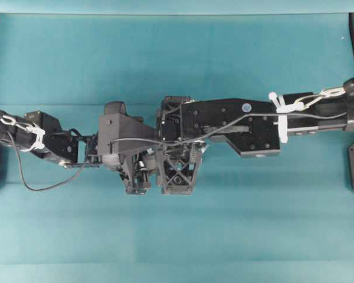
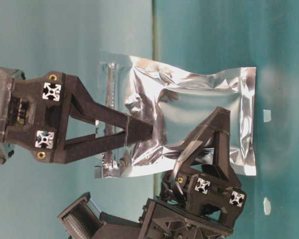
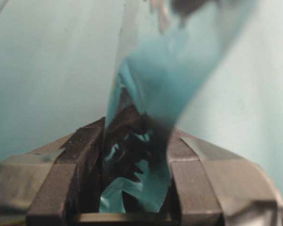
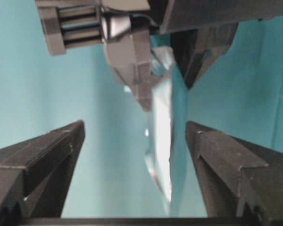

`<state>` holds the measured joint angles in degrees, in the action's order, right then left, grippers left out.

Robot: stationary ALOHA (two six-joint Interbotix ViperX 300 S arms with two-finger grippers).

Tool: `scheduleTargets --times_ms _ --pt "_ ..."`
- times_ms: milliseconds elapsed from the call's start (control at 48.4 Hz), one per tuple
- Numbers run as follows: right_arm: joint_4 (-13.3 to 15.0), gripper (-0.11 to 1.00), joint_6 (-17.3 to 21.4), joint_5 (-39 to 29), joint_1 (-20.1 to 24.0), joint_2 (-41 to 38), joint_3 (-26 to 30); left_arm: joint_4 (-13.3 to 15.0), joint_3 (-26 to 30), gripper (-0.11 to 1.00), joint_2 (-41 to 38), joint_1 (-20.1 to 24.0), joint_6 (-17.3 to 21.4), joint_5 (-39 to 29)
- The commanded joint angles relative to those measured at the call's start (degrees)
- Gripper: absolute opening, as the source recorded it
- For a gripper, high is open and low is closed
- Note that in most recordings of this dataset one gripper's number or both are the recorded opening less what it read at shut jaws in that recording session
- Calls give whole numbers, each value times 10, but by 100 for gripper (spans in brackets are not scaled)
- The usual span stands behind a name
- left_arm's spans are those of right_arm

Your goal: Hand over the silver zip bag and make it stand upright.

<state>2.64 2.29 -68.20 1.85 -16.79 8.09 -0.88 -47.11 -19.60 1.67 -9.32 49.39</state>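
Both black arms reach in over the middle of the teal cloth-covered bench, wrists meeting nose to nose. The left gripper has its jaws narrowed onto the crinkly silver foil zip bag, pinching it near the bottom end. The right gripper stands with jaws wide, one finger on each side of the bag's edge, apart from the foil.

A teal cloth-covered table carries the scene, creased near its front edge.
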Motion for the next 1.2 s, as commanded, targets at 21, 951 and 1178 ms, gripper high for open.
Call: scheduleTargets --times_ms 21,951,1178 --pt "2 90 16 14 -7 36 0 -2 3 30 3 -2 1 -5" --pt "5 90 89 270 -16 299 -294 -2 1 30 7 -4 -2 -9" --pt "5 90 89 270 -17 304 -302 -2 1 30 8 -5 -2 -15"
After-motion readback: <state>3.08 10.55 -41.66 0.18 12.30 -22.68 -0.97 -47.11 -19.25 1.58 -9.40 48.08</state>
